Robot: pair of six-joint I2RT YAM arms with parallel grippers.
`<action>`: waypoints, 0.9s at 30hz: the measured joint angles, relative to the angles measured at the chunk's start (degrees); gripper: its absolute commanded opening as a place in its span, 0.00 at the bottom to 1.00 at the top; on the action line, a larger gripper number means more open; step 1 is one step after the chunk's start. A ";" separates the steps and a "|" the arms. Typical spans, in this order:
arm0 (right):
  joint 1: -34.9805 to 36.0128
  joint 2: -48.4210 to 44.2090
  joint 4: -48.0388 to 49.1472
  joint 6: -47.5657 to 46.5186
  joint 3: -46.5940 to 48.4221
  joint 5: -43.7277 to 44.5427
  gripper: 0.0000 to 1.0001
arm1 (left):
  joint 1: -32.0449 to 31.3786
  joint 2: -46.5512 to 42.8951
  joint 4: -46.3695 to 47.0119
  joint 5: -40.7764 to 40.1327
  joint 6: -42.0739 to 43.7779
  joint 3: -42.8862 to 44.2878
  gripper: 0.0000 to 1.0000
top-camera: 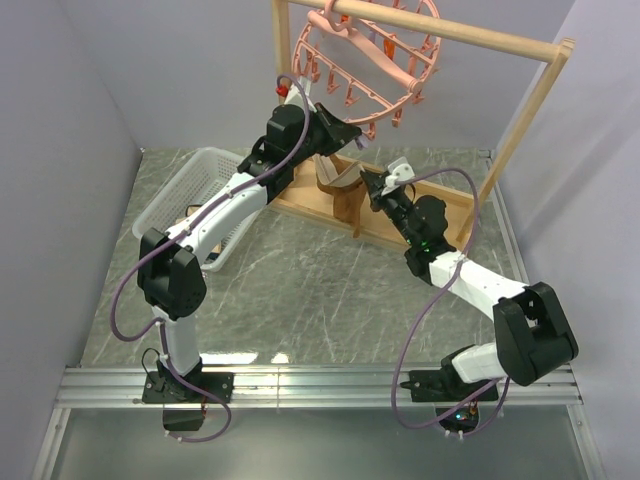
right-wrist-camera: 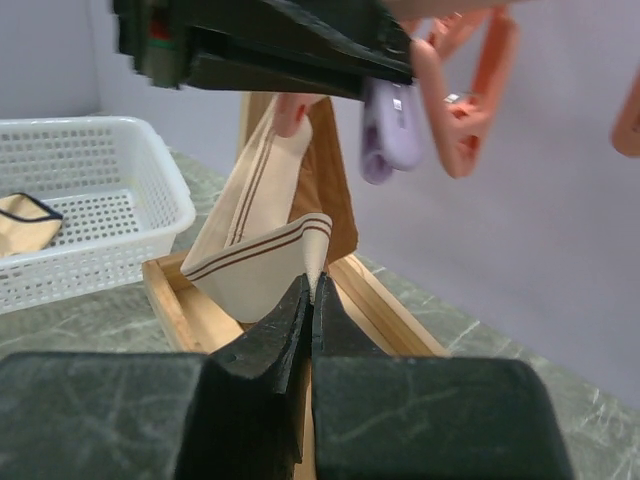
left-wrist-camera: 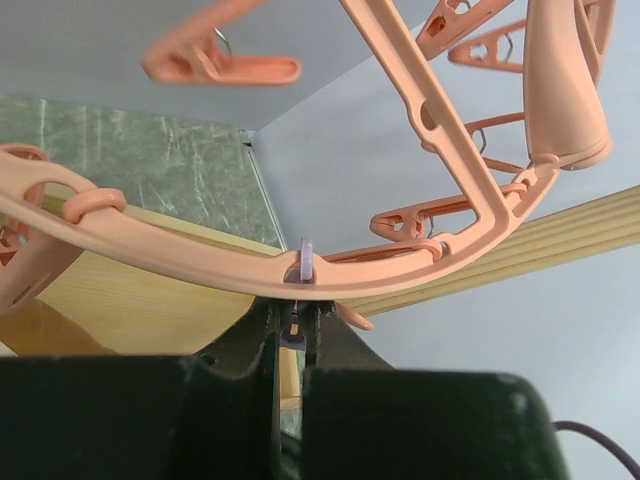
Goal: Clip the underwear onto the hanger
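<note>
Brown underwear (right-wrist-camera: 250, 265) edge between right fingers (right-wrist-camera: 270, 345)

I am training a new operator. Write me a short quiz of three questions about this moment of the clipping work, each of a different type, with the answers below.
1. True or false: the right gripper is shut on the tan waistband of the brown soft-cloth underwear.
2. In the top view, the white plastic mesh basket stands: A) left of the underwear; B) right of it; C) beside the right arm's base.
3. Fill in: the round salmon-pink plastic hanger hangs from a ____ rail.
Key: 1 true; 2 A; 3 wooden.
</note>
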 measured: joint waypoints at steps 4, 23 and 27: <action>-1.64 -0.02 -0.04 1.77 -0.26 0.42 0.00 | 0.11 -0.02 0.90 0.63 -0.42 -0.52 0.00; -3.19 -0.31 -0.07 4.44 -0.98 0.52 0.00 | 0.35 -0.04 2.69 2.10 -1.40 -2.16 0.00; -3.21 -0.28 -0.15 4.68 -0.50 0.52 0.00 | 0.39 -0.04 2.71 2.19 -1.38 -2.19 0.00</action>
